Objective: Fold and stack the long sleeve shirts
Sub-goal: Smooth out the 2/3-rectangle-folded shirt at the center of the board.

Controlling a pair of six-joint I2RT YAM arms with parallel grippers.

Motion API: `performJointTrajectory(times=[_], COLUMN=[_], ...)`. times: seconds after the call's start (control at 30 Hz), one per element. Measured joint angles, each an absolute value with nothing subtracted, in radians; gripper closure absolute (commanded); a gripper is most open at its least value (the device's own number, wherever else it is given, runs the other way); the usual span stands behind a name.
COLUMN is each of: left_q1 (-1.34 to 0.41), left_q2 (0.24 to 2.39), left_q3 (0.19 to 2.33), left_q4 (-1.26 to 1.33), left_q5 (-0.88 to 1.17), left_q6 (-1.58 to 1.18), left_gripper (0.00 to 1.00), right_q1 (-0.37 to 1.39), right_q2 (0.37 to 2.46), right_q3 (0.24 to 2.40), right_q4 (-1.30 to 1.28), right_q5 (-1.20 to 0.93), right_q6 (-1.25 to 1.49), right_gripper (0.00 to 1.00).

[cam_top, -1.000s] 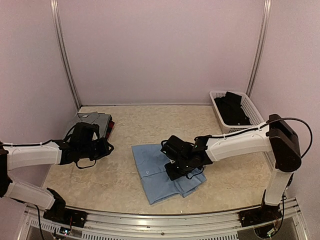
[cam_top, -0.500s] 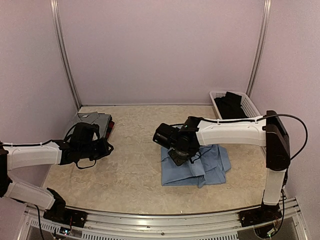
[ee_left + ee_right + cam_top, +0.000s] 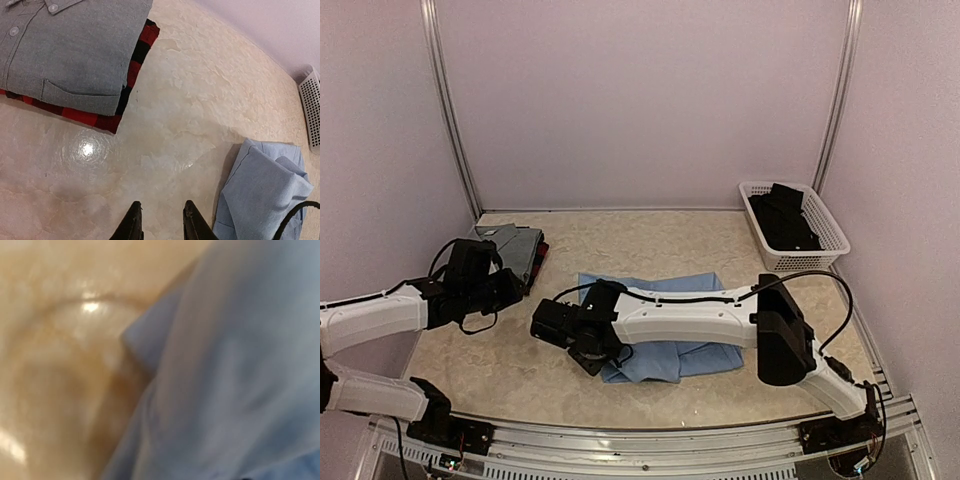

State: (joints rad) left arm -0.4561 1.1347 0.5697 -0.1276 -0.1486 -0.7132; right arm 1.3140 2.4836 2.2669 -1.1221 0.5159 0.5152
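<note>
1. Top view: large light blue collared cloth shirt (image 3: 665, 362) lies partly folded and rumpled on the beige marbled table (image 3: 650, 240), just toward 6 o'clock of the table's centre.
2. Right arm reaches across this shirt toward 9 o'clock; right pincer (image 3: 588, 352) sits low at the shirt's 9 o'clock edge; cannot tell whether its jaws are apart or clamped on cloth.
3. Right wrist view: blurred; light blue cloth (image 3: 235, 365) fills the 3 o'clock side, bare table at 9 o'clock; own fingers not visible.
4. Folded grey button-up shirt (image 3: 517, 243) lies at 10 o'clock of the table, stacked on a folded red-and-black plaid shirt (image 3: 541, 255); the plaid edge shows along the grey shirt's 3 and 6 o'clock sides in the left wrist view.
5. Left pincer (image 3: 518, 290) is between the stack and the blue shirt; fingers slightly apart, nothing between them, bare table below.
6. White plastic mesh basket (image 3: 825, 245) at 2 o'clock holds dark cloth (image 3: 785, 215).
</note>
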Motion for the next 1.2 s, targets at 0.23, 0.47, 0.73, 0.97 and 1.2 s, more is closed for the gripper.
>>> performJointTrajectory(times=[0.23,0.47,0.73,0.97,1.2], left_q1=[-0.438,-0.495,-0.705,-0.78,-0.807], left_q2=[1.113,1.135,1.268,1.421,1.544], left_q3=[0.571,0.572,0.635,0.715,0.768], left_q4=[-0.127,-0.059,0.036,0.066,0.056], left_q5=[-0.133,-0.007,0.051,0.04,-0.022], left_q6=[-0.704,-0.732,-0.771,-0.769,-0.753], left_gripper=[0.7,0.55,0.45,0.36,0.43], right_q1=[1.311,1.284,1.081,0.939,0.917], right_q2=[2.217,1.858,1.705,1.67,1.683], right_q3=[1.884,1.61,1.255,1.073,1.03], right_q4=[-0.891,-0.685,-0.624,-0.519,-0.429], right_q5=[0.395,0.359,0.36,0.281,0.224], right_q6=[0.487,0.522,0.596,0.596,0.591], right_gripper=[0.16,0.16,0.18,0.2,0.23])
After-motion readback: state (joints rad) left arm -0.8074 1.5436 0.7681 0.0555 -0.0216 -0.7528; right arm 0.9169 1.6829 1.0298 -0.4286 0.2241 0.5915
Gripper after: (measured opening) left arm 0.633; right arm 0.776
